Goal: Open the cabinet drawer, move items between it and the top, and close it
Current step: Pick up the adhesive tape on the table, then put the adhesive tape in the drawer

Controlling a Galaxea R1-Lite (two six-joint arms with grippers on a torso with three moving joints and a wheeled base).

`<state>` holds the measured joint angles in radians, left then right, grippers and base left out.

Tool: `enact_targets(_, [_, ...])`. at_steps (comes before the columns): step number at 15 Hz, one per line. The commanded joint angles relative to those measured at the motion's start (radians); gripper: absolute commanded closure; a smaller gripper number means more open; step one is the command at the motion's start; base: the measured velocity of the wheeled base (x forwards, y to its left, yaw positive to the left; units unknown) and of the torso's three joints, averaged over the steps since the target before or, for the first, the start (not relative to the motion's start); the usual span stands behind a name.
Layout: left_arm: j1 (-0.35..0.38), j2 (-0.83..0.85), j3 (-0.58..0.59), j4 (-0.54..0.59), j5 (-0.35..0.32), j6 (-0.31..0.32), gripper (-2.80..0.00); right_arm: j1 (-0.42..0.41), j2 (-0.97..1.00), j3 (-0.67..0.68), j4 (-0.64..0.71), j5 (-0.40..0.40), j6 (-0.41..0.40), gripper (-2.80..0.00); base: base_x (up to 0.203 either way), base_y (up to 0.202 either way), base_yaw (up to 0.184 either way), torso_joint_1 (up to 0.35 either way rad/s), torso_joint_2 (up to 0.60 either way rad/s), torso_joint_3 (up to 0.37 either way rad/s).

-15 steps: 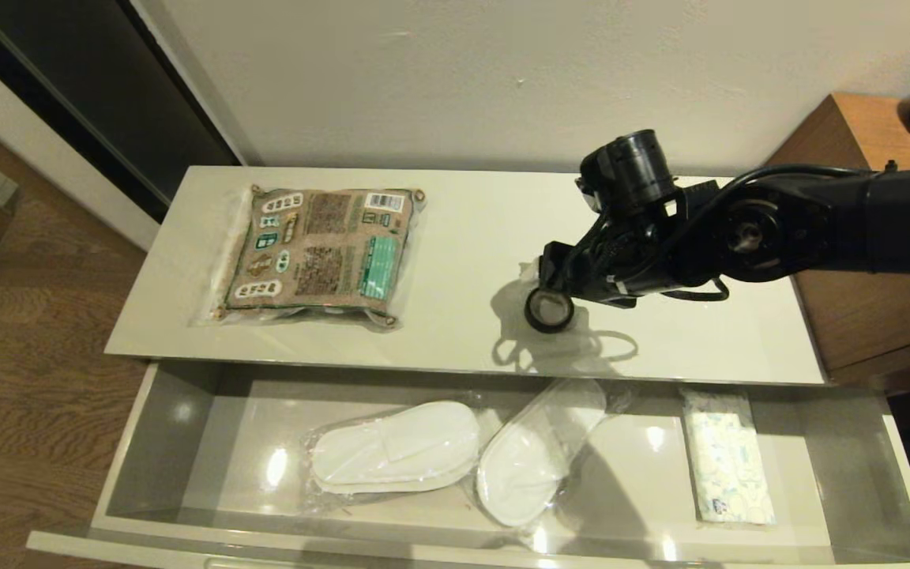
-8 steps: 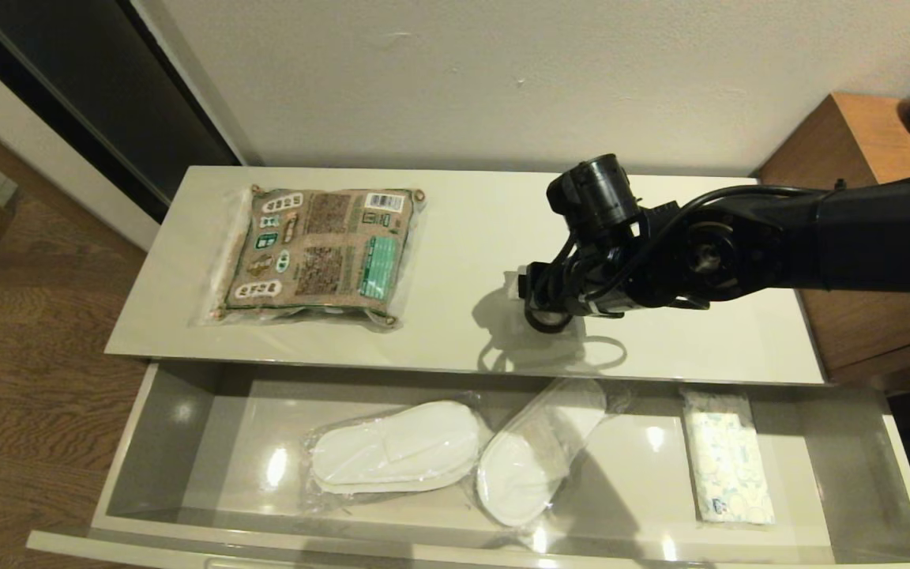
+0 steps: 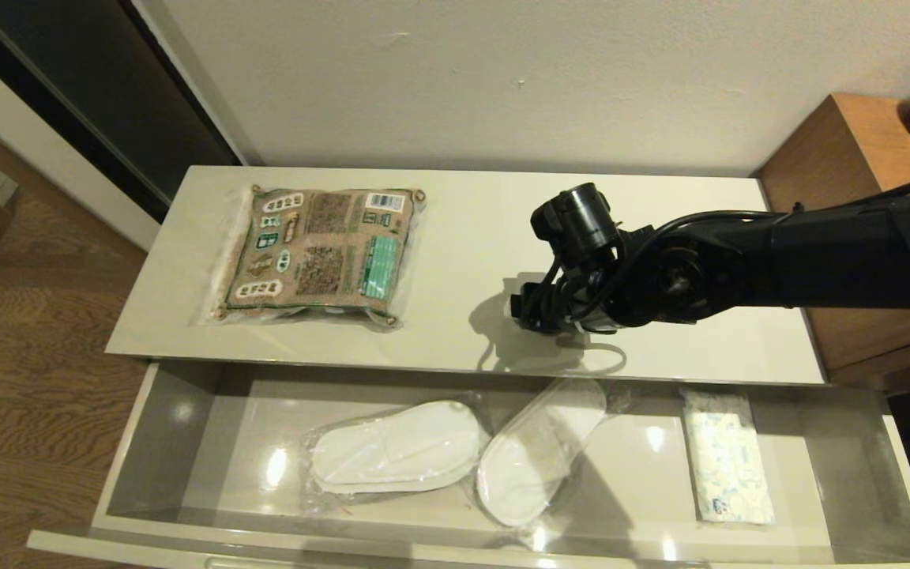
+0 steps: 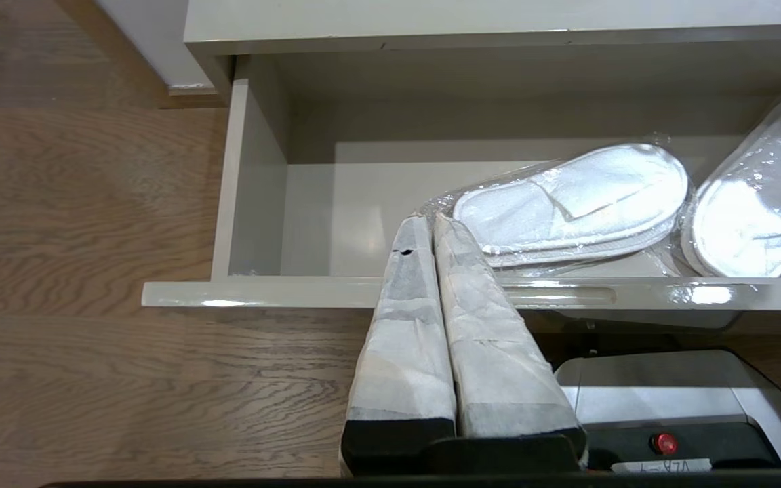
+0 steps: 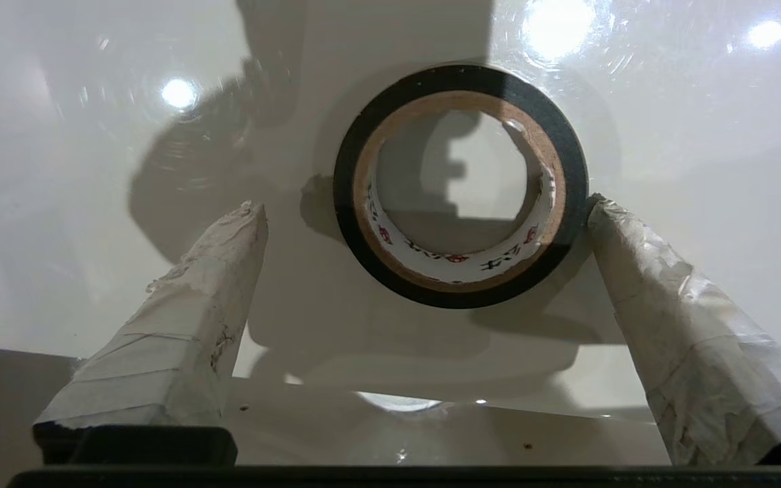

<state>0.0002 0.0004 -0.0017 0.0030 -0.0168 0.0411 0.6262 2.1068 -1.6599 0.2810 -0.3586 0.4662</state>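
On the cabinet top (image 3: 455,237), right of the printed packet (image 3: 317,253): black tape roll (image 5: 462,183) lying flat, bore pointing up. Right gripper (image 5: 424,210) low over it, spread wide; roll sits between the fingers, off-centre, one fingertip (image 5: 607,217) touching its rim, the other apart. No long axis, so any closing line works. Left gripper (image 4: 428,234) pressed together, empty, parked before the open drawer (image 3: 502,545). Likely next: close, lift, carry toward the drawer.
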Motion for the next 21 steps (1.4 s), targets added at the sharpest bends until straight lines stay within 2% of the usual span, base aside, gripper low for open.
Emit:
enact_targets(1, [0.001,0.001,0.0,0.0,0.0,0.0,0.0,-0.002,0.026,0.005,-0.021,-0.011,0.003,-2.8,0.0,0.0,0.0,0.0,0.0,0.0])
enact_targets(3, [0.001,0.001,0.0,0.0,0.0,0.0,0.0,-0.002,0.025,0.004,-0.039,-0.022,0.003,-2.8,0.0,0.0,0.0,0.0,0.0,0.0])
enact_targets(4, [0.001,0.001,0.0,0.0,0.0,0.0,0.0,-0.002,0.025,0.003,-0.04,-0.031,0.003,0.0,0.0,0.0,0.0,0.0,0.0,0.0])
enact_targets(10, [0.0,0.001,0.0,0.0,0.0,0.0,0.0,-0.003,0.024,0.009,-0.039,-0.033,0.005,0.0,0.0,0.0,0.0,0.0,0.0,0.0])
enact_targets(14, [0.0,0.001,0.0,0.0,0.0,0.0,0.0,-0.012,-0.072,0.019,-0.003,-0.017,0.006,0.0,0.0,0.0,0.0,0.0,0.0,0.0])
enact_targets(17, [0.001,0.001,0.0,0.0,0.0,0.0,0.0,-0.02,-0.177,0.165,0.016,-0.004,0.006,0.0,0.0,0.0,0.0,0.0,0.0,0.0])
enact_targets(21, [0.001,0.001,0.0,0.0,0.0,0.0,0.0,-0.031,-0.388,0.476,0.006,0.04,-0.004,0.0,0.0,0.0,0.0,0.0,0.0,0.0])
